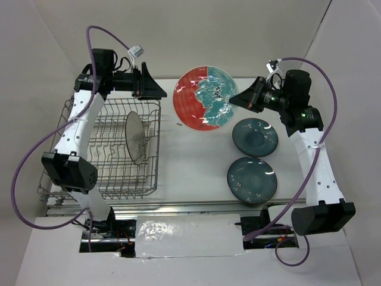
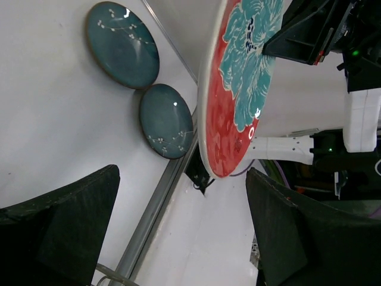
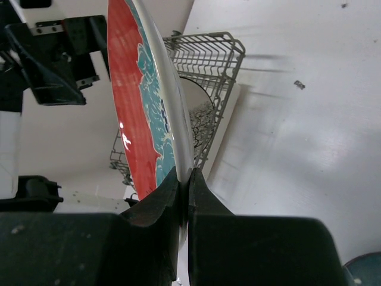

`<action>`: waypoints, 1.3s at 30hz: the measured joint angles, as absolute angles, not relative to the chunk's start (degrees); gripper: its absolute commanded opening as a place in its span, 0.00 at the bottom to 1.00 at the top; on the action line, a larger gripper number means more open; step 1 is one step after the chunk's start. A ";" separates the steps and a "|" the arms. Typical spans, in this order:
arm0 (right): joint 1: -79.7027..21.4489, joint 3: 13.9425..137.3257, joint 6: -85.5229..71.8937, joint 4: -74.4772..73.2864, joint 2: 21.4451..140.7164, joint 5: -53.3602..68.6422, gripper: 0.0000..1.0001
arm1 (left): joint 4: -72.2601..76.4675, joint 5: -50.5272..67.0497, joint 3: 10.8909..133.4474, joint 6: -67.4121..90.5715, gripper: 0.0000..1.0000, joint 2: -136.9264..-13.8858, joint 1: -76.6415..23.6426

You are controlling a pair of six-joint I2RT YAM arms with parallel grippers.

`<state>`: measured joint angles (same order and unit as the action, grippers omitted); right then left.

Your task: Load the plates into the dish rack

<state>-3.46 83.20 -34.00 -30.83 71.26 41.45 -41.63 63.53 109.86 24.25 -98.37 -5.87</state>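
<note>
At left, the rack (image 1: 158, 156) holds the cream plate (image 1: 136, 137) on edge among its tines. At its far right corner the left gripper (image 1: 159, 88) hangs with fingers spread wide and empty. Its mouth faces right, toward the red plate (image 1: 205, 98), glossy with teal flowers, held off the table at upper centre. The right gripper (image 1: 235, 100) pinches that plate's right rim. The rack lies left of the plate, with the left arm nearer, so a handover looks likely. Two teal plates (image 1: 255, 137) lie flat at right.
</note>
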 measured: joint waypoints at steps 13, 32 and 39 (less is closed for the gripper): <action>-9.04 85.49 -34.89 -30.06 72.79 41.45 0.00 | -37.87 67.70 110.06 27.92 0.77 -101.54 -9.21; -11.09 85.49 -34.46 -30.39 74.11 37.93 0.00 | -35.62 64.40 108.40 28.60 0.00 -101.38 -9.85; -11.66 85.49 -34.17 -30.46 74.39 36.64 0.08 | -38.94 61.49 110.89 28.16 0.00 -101.38 -9.87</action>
<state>-11.66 85.49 -34.17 -30.46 74.39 36.64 -38.94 61.49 110.89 28.16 -101.38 -9.87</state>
